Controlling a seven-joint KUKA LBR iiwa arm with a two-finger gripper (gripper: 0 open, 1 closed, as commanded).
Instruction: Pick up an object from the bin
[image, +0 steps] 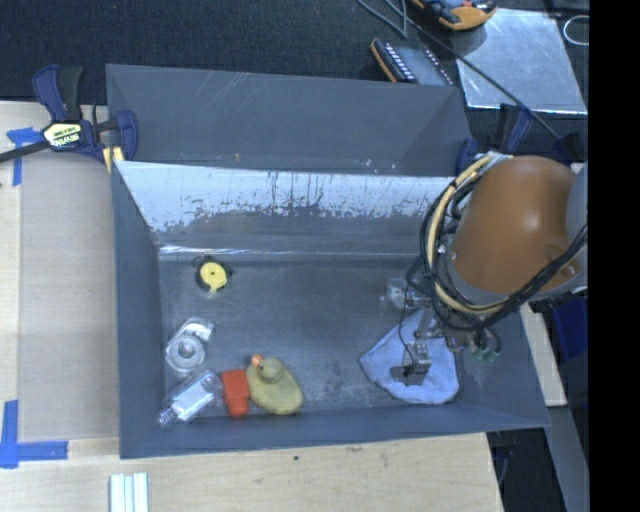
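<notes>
Hand (411, 371) over blue cloth (384, 366), beside front wall (330, 426)

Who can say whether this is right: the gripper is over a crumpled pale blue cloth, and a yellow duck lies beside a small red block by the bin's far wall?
Not quite. The camera view shows the yellow duck beside the small red block by the near wall of the bin, not its far wall. The gripper is indeed over the crumpled pale blue cloth.
</notes>
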